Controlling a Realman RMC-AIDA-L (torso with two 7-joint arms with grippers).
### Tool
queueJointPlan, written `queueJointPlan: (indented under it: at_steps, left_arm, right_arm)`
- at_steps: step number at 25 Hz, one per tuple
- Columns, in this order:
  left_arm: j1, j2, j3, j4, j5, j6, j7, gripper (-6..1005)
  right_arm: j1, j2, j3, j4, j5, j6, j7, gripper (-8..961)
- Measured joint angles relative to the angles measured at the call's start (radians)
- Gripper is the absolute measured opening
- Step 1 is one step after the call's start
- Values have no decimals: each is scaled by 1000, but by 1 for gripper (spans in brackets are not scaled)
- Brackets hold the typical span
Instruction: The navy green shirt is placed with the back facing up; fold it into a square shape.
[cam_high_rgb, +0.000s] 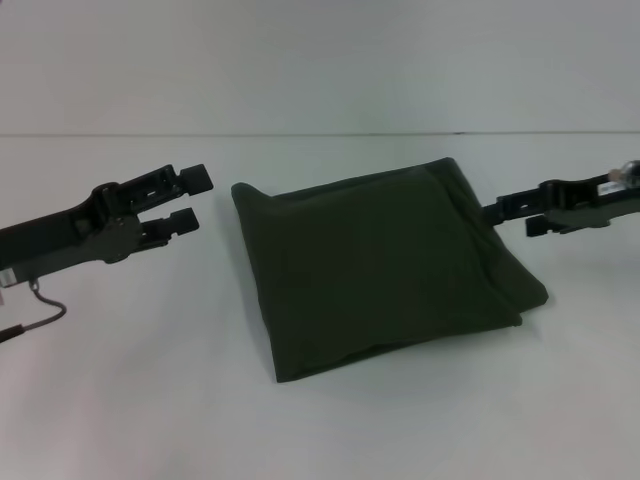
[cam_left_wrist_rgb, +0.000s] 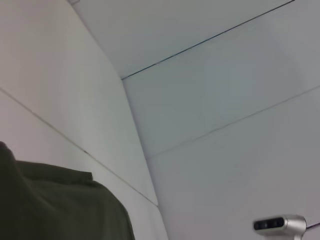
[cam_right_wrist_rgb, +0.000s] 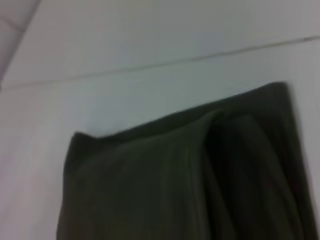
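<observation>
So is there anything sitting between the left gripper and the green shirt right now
Nothing visible. Only bare white table separates the open left gripper from the folded navy green shirt.

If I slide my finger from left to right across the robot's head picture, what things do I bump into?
Left gripper, open → navy green shirt, folded on the white table → right gripper.

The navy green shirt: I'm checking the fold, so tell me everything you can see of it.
The navy green shirt is dark olive, matte, soft-looking cloth, already folded into a roughly square, slightly skewed bundle lying flat on the white table. Layered edges show along its right side; no lettering is visible. The left gripper, open, sits just off its left edge; the right gripper is at its right edge, contact unclear.
</observation>
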Motion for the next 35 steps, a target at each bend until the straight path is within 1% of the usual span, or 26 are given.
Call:
queueJointPlan:
  at_steps: [3,5,12,16,17,22,30,35]
  left_arm:
    - [6,2,0,0,0,12,10,951]
    - [10,2,-3,0,0,20,13,951]
    - [18,-1,-25,0,-5,32,23,949]
    - [17,-5,-26,0,-5,28,23,949]
    - [16,-5,-26,0,-5,27,23,949]
    - [11,-5,-26,-1,-7,23,24,949]
    - [4,-9,-31,-1,-10,17,24,949]
    - [-3,-12,-32,-2,-5,12,24,949]
  right_arm:
    - [37,21,-17,6,-62,4,34,874]
    - [49,33,-24,8,-84,16,45,873]
    - [52,70,-44,10,-87,79,34,868]
    - [53,94,-46,12,-86,114,26,865]
    - [56,103,-48,19,-86,128,21,865]
    - [66,112,-55,43,-88,141,12,861]
    - [65,113,-82,53,-90,171,20,856]
    - [74,126,-88,64,-91,187,14,853]
